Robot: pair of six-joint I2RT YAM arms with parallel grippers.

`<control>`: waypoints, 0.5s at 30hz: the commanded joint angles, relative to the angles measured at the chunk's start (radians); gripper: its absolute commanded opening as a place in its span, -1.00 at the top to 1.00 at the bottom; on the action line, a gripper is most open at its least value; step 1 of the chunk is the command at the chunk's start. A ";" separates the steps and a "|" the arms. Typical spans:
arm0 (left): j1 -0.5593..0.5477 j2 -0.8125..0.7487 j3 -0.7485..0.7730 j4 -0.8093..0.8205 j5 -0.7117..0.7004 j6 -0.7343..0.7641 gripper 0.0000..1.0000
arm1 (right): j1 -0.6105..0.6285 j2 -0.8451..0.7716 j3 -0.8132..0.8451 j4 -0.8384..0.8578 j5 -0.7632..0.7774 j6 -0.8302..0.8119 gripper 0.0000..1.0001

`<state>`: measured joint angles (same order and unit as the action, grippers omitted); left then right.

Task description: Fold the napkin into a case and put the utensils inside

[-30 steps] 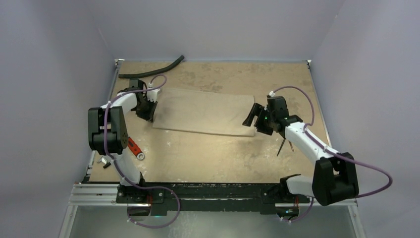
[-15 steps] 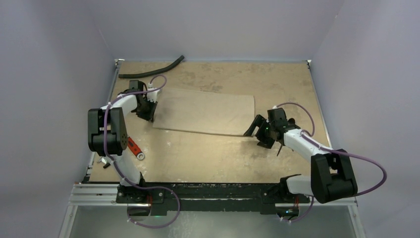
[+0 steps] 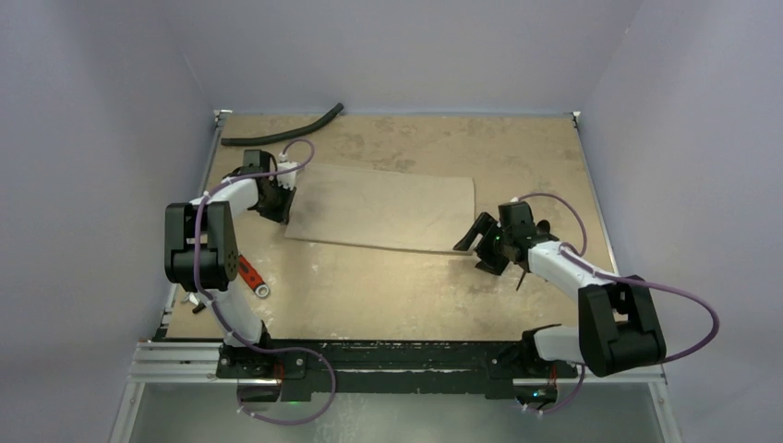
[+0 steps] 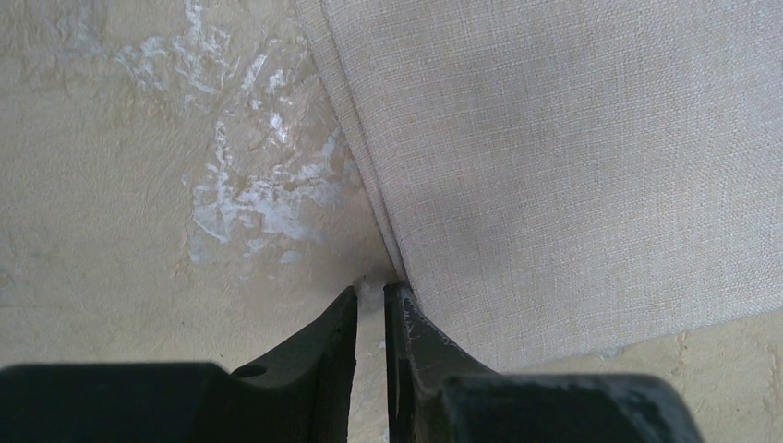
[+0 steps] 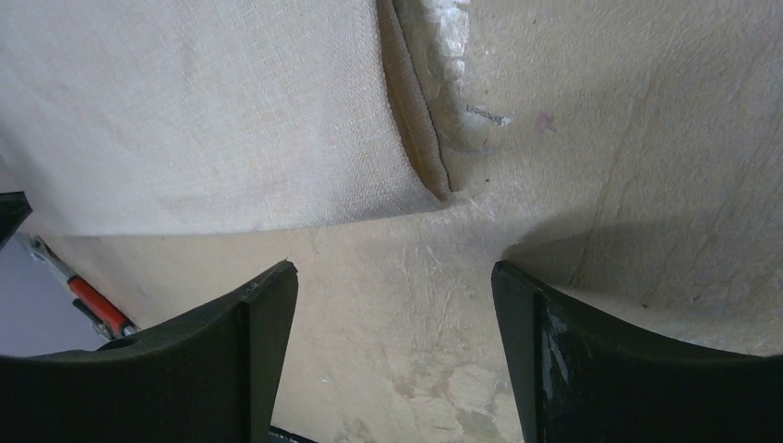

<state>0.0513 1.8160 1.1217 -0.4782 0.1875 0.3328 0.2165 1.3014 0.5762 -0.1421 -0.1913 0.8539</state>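
The napkin (image 3: 383, 208) lies flat on the table as a beige folded rectangle; its layered edges show in the left wrist view (image 4: 572, 166) and the right wrist view (image 5: 203, 111). My left gripper (image 3: 282, 205) is at the napkin's left edge; its jaws stand only a narrow gap apart (image 4: 371, 295) with bare table between them, and the right finger touches the cloth's edge. My right gripper (image 3: 473, 253) is wide open and empty (image 5: 395, 277), just short of the napkin's near right corner. A slim dark utensil (image 3: 522, 278) pokes out from under my right arm; the rest is hidden.
A long black curved hose (image 3: 282, 129) lies at the far left of the table. A red-handled tool (image 3: 249, 272) lies beside the left arm, also seen at the lower left of the right wrist view (image 5: 92, 305).
The right gripper dropped toward the napkin's near right corner, still wide open. The cloth stayed flat. The left gripper shifted slightly at the left edge.
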 commanded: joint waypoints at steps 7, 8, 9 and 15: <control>-0.027 0.055 -0.055 0.018 -0.004 0.010 0.71 | -0.002 0.098 0.026 0.107 0.068 0.057 -0.32; -0.028 0.058 -0.056 0.019 -0.004 0.011 0.71 | -0.002 0.105 0.028 0.115 0.065 0.058 -0.27; -0.028 0.059 -0.057 0.020 -0.005 0.011 0.72 | -0.002 0.114 0.030 0.124 0.062 0.058 -0.20; -0.033 0.074 -0.068 0.032 -0.003 0.015 0.75 | -0.003 0.096 0.055 0.086 0.114 0.070 0.50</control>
<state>0.0360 1.8164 1.1141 -0.4393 0.1871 0.3332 0.2165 1.4136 0.5953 -0.0120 -0.1535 0.9081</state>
